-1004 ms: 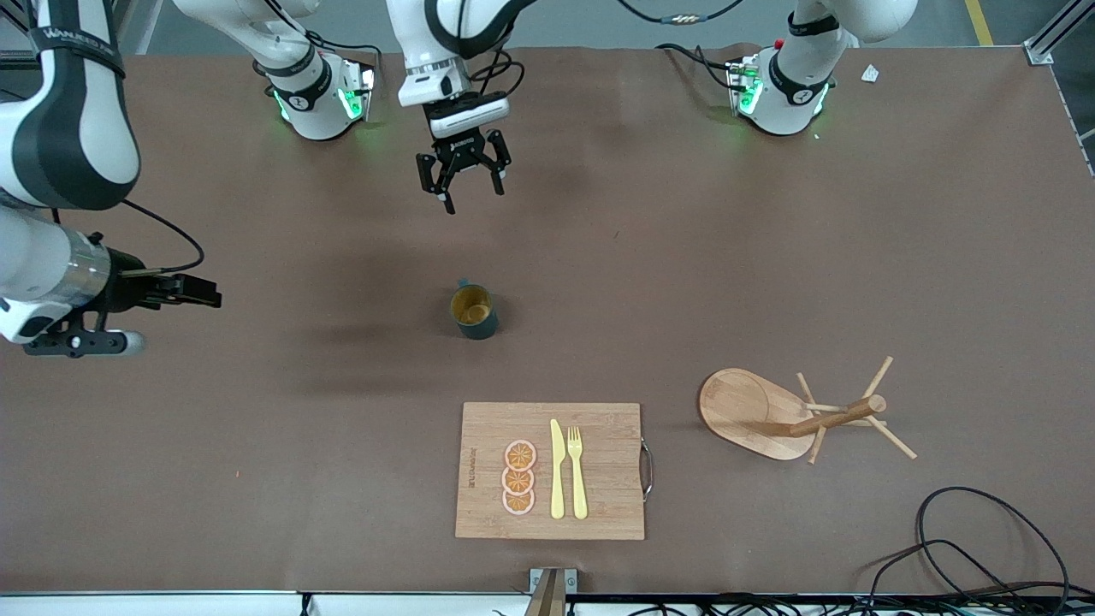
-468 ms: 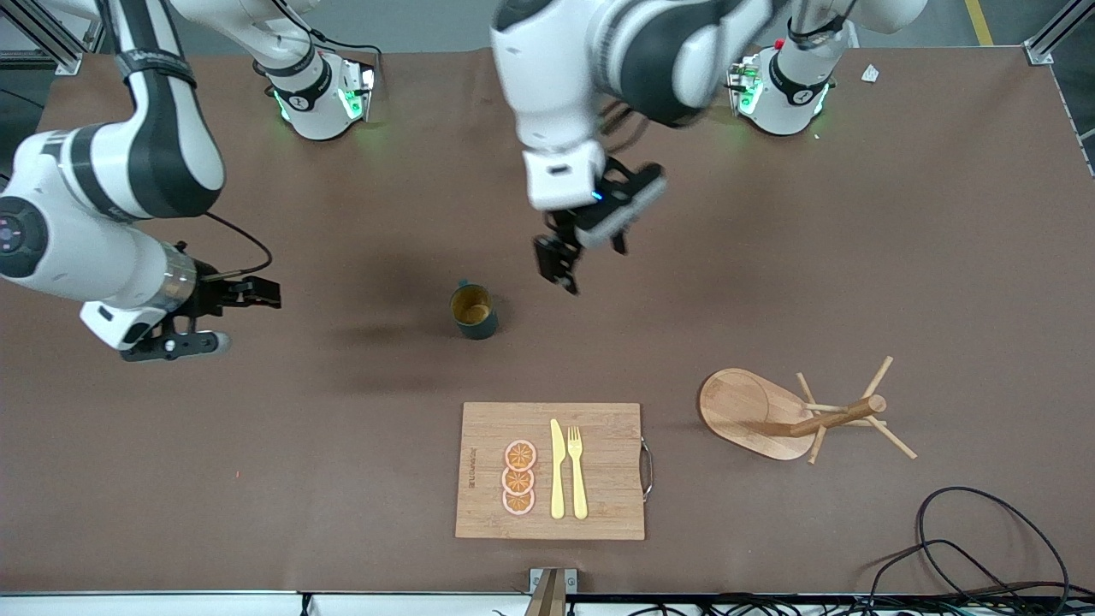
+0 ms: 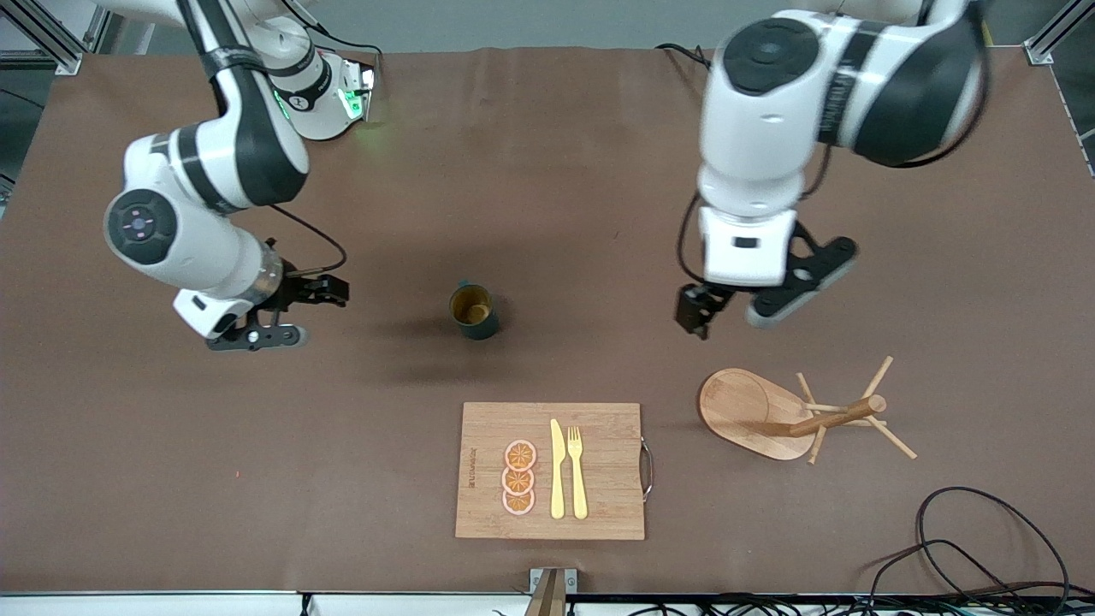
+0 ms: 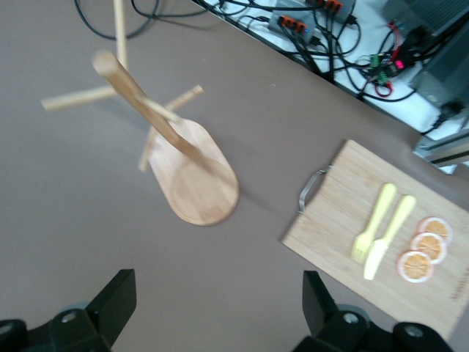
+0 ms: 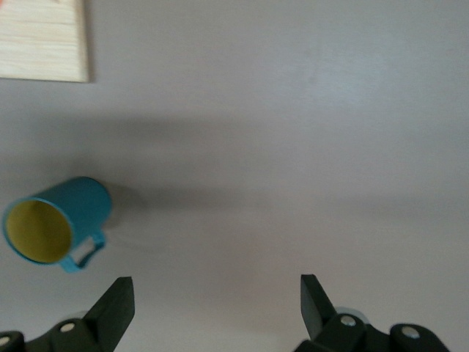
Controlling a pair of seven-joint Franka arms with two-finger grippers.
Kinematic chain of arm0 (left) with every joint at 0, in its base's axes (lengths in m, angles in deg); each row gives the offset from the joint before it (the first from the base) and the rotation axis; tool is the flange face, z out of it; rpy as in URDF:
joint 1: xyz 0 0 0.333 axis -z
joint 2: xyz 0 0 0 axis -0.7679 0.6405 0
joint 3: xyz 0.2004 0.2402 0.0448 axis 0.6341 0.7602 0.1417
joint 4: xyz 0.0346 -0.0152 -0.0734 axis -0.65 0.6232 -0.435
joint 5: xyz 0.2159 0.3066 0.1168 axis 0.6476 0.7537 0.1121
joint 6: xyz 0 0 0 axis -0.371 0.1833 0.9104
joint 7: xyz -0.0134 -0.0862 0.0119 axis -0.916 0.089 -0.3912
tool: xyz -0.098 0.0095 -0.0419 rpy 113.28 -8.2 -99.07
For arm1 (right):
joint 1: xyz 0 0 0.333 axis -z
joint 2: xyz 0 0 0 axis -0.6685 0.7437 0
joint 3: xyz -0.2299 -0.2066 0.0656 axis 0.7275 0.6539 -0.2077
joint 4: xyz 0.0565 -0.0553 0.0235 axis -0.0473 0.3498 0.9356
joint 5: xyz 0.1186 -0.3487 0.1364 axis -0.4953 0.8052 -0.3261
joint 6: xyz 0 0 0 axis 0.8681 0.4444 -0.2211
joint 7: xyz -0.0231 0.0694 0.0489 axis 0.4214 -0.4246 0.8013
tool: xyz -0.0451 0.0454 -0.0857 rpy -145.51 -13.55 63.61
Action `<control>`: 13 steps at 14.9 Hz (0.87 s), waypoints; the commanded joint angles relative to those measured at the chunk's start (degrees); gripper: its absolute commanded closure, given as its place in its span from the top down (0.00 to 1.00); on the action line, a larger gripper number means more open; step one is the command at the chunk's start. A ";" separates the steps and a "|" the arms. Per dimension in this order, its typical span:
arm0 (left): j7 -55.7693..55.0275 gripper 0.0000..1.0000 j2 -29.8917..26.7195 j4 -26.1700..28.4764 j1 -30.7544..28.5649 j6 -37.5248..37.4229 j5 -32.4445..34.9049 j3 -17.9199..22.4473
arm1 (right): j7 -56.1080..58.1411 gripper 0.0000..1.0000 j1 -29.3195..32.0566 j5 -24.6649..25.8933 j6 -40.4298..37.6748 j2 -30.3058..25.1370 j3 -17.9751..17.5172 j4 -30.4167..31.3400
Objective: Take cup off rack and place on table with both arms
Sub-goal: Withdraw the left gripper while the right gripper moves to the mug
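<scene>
Two jointed robot arms, glossy white shells with broad black bands at the joints. Right arm: round grey joint cap with small pink markings, thin black cable looping at the wrist, green light glowing at the base. Left arm: dark round joint cap, white boxy wrist block, black cable.

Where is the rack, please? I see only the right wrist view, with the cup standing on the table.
Observer: The rack is toward the left arm's end of the table, beside the cutting board and nearer to the front camera than the cup.
Operator: Does anything hang on it?
Observer: No, its pegs are bare.
Operator: And the left end effector?
Observer: The left end effector is open, in the air over the table between the cup and the rack.
</scene>
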 commanded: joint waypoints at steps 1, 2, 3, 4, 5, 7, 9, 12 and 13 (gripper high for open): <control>10.11 1.00 -2.29 1.10 -3.95 -0.98 -1.89 -0.62 | -3.38 1.00 -3.65 -0.56 5.66 -1.19 0.40 5.04; 13.02 1.00 -2.38 1.10 -5.18 -0.98 -2.50 -0.71 | -3.38 1.00 -4.97 -0.56 6.72 -1.28 0.40 5.92; 15.66 1.00 -2.47 1.10 -6.59 -0.98 -3.20 -0.71 | -3.38 1.00 -6.29 -0.56 7.69 -1.19 0.40 6.80; 18.56 1.00 -3.17 1.18 -7.91 -0.98 -3.56 -0.71 | -3.56 1.00 -7.26 -0.65 9.35 -1.28 0.40 8.20; 22.41 1.00 -3.70 1.18 -9.23 -0.98 -4.35 -0.62 | -4.26 1.00 -7.96 -0.65 11.81 -1.28 0.40 9.78; 31.02 1.00 -4.05 1.18 -12.47 -0.98 -6.10 -0.71 | -6.88 1.00 -10.33 -0.65 16.72 -1.19 0.40 12.51; 37.80 1.00 -5.19 1.18 -15.64 -0.98 -9.08 -0.62 | -9.96 1.00 -12.53 -0.56 22.87 -0.32 0.40 15.59; 47.20 1.00 -6.60 1.27 -20.74 -3.60 -12.79 -1.15 | -12.78 1.00 -14.47 -0.56 26.76 2.49 0.40 15.95; 49.24 1.00 -6.69 1.19 -20.93 -5.79 -12.88 -1.15 | -13.83 0.99 -14.91 -0.65 28.51 3.54 0.40 15.95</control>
